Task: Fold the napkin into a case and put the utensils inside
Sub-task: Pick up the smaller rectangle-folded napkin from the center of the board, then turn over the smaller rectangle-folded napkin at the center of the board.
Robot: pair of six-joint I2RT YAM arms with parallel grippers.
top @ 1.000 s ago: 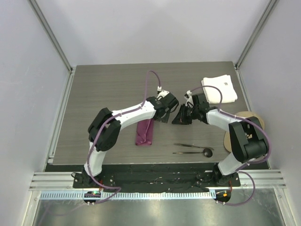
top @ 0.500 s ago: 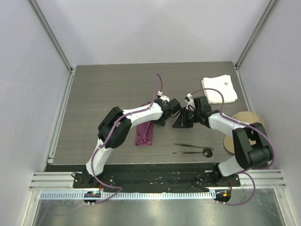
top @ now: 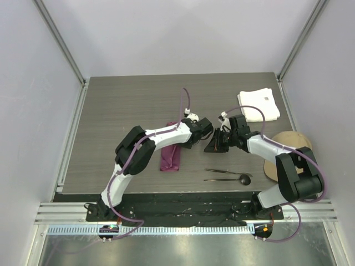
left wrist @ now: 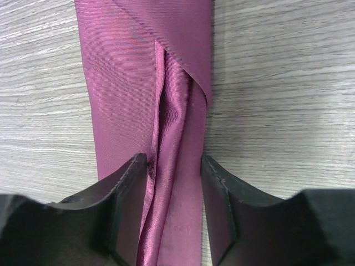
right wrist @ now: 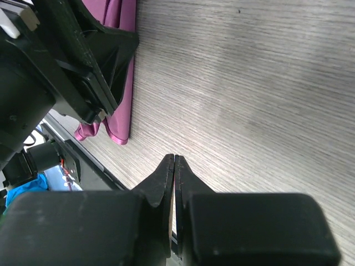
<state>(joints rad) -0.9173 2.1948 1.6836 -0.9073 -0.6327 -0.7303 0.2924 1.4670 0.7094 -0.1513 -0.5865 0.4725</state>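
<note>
The magenta napkin [top: 170, 159] lies folded into a long narrow case [left wrist: 144, 83] on the table, with an inner flap standing open along its length. My left gripper [top: 190, 140] is low over its middle. Its jaws [left wrist: 173, 166] stand apart astride the raised inner folds, and the left finger [left wrist: 125, 194] touches the flap's edge. My right gripper [top: 214, 145] hovers just to the right, shut with nothing in it [right wrist: 175, 158]. Two dark utensils lie near the front edge, a thin piece [top: 220, 171] and a spoon [top: 230, 179] with a round black head.
A folded white cloth [top: 259, 105] lies at the back right corner. A tan round object [top: 289, 145] sits at the table's right edge. In the right wrist view the left gripper's body [right wrist: 83, 55] fills the upper left, close to my right fingers.
The left gripper has come down over the napkin, and its jaws have narrowed around the folds. The right gripper has shifted slightly and stays shut.
</note>
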